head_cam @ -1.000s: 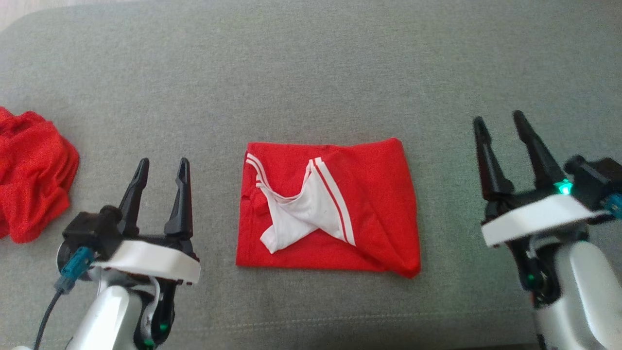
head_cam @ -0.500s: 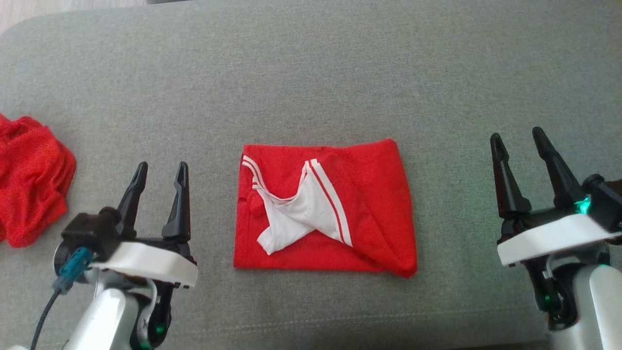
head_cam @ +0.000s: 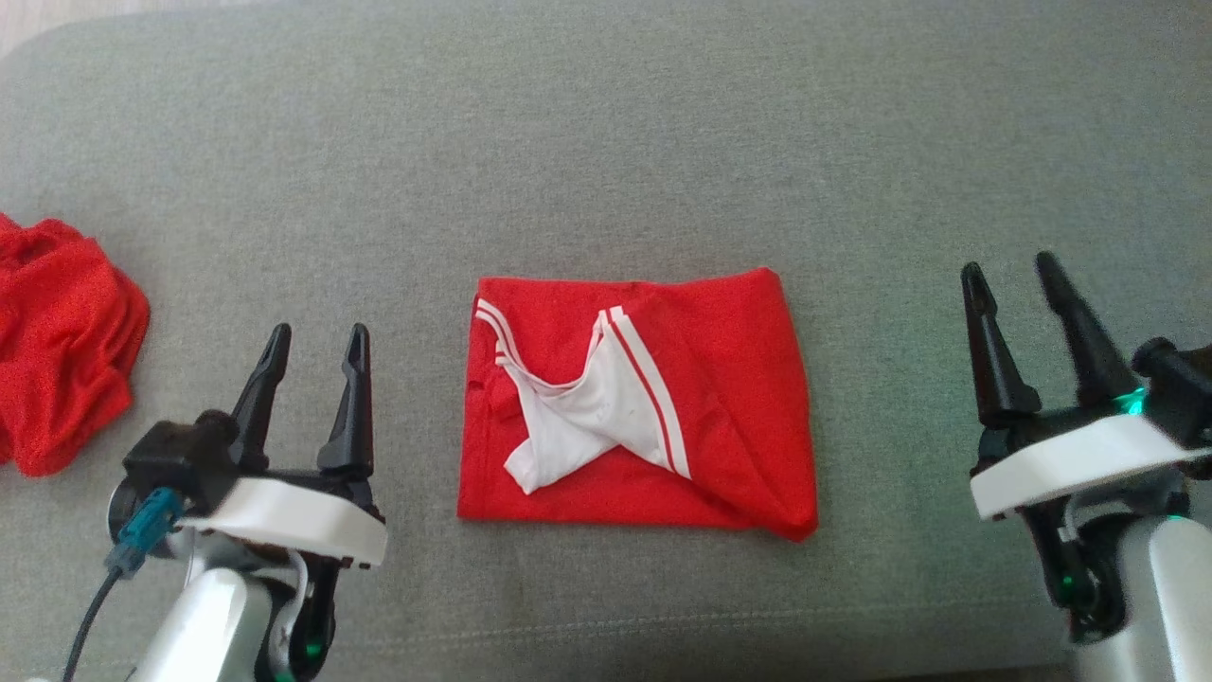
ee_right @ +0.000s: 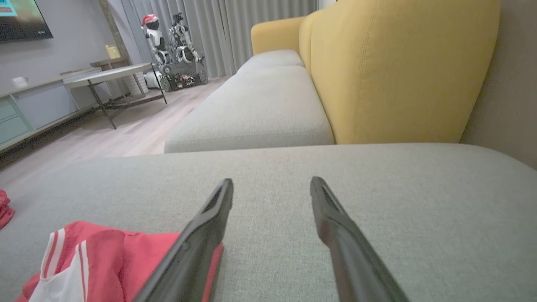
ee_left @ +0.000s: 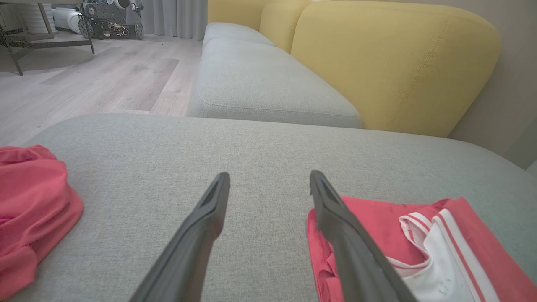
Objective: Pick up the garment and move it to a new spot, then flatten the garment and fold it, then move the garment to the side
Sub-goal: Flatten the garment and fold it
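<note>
Our right gripper (head_cam: 1008, 264) has drawn back, leaving the folded garment (head_cam: 636, 407) on the cushion (head_cam: 606, 142) between it and our left gripper (head_cam: 319, 330), both sets of jaws wide and empty, so only shifting it aside remains

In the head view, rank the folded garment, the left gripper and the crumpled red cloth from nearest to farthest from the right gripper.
Measured from the right gripper, at the right side:
1. folded garment, in the middle, to the gripper's left.
2. left gripper, lower left, beyond the garment.
3. crumpled red cloth, at the far left edge.
</note>
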You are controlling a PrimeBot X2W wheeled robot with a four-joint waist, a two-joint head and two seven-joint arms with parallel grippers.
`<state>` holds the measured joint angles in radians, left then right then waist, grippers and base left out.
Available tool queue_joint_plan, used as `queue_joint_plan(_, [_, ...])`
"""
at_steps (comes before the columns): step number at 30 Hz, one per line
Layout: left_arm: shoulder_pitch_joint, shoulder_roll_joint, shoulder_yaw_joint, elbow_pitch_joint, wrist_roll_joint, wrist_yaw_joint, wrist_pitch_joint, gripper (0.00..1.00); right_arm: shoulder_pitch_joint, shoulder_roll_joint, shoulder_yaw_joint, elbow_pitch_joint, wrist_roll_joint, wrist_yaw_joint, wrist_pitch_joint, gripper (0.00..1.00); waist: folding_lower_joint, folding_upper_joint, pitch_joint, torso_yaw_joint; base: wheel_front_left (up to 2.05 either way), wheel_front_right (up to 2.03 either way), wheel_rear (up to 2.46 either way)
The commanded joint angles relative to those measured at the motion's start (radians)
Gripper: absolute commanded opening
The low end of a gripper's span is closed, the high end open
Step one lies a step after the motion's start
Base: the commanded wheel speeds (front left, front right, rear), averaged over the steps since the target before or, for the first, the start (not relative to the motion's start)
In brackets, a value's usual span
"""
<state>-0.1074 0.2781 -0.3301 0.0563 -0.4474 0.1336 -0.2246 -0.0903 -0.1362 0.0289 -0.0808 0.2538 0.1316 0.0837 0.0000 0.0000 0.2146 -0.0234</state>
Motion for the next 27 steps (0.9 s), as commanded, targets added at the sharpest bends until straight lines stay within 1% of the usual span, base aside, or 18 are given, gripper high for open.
queue_joint_plan(1, [-0.035,0.024,0.034,-0.035,-0.004,0.007,-0.004,1.00,-0.021,-0.012,0.024,-0.023,-0.005,-0.001,0.005,0.00,0.0000,0.0000,0.003,0.002,0.00,0.00,0.00])
queue_joint_plan(3, [-0.042,0.023,0.032,-0.034,-0.004,0.005,-0.005,1.00,-0.041,-0.016,0.042,0.006,-0.002,-0.001,0.007,0.00,0.0000,0.0000,0.009,0.008,0.00,0.00,0.00])
queue_joint_plan(6, [-0.053,0.021,0.027,-0.032,-0.005,0.001,-0.006,1.00,-0.086,-0.019,0.096,0.071,0.012,-0.001,0.000,0.00,0.0000,0.0000,0.021,0.020,0.00,0.00,0.00])
queue_joint_plan(14, [-0.083,0.006,0.012,-0.015,-0.007,-0.014,-0.013,1.00,-0.216,0.007,0.325,0.316,0.078,-0.001,-0.045,0.00,0.0000,0.0000,0.048,0.072,0.00,0.00,0.00])
queue_joint_plan(19, [-0.092,-0.004,0.007,-0.001,-0.008,-0.020,-0.020,1.00,-0.277,0.015,0.434,0.460,0.130,-0.001,-0.069,0.00,0.0000,0.0000,0.058,0.096,0.00,0.00,0.00])
queue_joint_plan(22, [-0.092,-0.006,0.008,0.006,-0.009,-0.022,-0.023,1.00,-0.301,0.015,0.501,0.510,0.169,-0.001,-0.078,0.00,0.0000,0.0000,0.059,0.103,0.00,0.00,0.00])
queue_joint_plan(27, [-0.091,-0.007,0.011,0.009,-0.008,-0.023,-0.027,1.00,-0.318,-0.003,0.602,0.519,0.226,-0.001,-0.098,0.00,0.0000,0.0000,0.060,0.105,0.00,0.00,0.00])
